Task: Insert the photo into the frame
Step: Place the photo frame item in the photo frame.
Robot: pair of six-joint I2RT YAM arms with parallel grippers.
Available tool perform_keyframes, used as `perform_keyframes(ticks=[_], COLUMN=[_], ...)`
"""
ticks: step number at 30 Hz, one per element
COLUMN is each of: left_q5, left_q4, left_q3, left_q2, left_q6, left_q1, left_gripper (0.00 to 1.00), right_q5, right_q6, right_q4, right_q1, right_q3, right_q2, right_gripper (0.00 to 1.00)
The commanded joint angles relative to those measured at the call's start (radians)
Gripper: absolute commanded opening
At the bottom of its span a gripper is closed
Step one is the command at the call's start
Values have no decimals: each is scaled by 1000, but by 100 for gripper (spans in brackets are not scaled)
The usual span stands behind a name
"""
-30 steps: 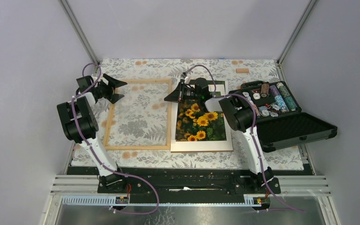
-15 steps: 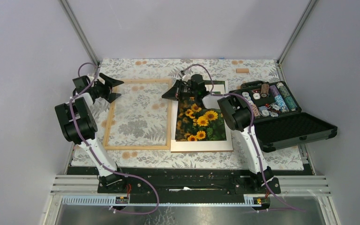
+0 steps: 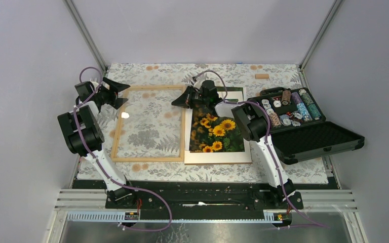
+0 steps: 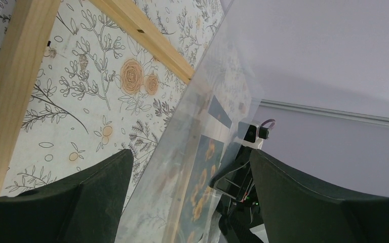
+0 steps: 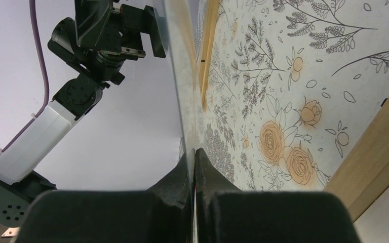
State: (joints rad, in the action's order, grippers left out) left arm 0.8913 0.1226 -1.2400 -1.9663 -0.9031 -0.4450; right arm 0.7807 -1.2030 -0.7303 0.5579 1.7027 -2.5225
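The photo (image 3: 218,132), a rectangular print of yellow-orange sunflowers on dark green leaves, lies flat on a white mat board (image 3: 218,157) right of centre on my screen, outside the frame. Just beside it on the left lies the frame (image 3: 149,159), thin, rectangular and of light wood. It lies flat on the floral tablecloth (image 3: 157,71), and the cloth shows through its opening. My right gripper (image 3: 177,100) sits near the frame's far right corner, jaws pressed together on the edge of a clear pane (image 5: 182,76), which stands tilted above the frame. My left gripper (image 3: 123,93) is at the far left corner, fingers spread wide with the pane passing between them; I cannot tell whether they touch it. Further right, an open black case (image 3: 314,139) holds poker chips (image 3: 296,106)
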Motion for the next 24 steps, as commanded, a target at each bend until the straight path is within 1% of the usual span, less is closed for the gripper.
perform_keyframes(ticks=[1, 15, 24], left_q5=[3, -47, -64], left_q4=[27, -65, -76], left_q3=[11, 12, -2], left_q2=[55, 61, 30], left_q6=[2, 31, 37], left_q1=[-8, -30, -42], left_gripper=[90, 91, 91], right_q5=[-7, -13, -27], right_q6=[-16, -38, -45], right_q4=[-29, -40, -36], right_q1=[27, 45, 58], right_q3=[35, 21, 21], right_q2=[3, -4, -15], right_gripper=[0, 0, 0])
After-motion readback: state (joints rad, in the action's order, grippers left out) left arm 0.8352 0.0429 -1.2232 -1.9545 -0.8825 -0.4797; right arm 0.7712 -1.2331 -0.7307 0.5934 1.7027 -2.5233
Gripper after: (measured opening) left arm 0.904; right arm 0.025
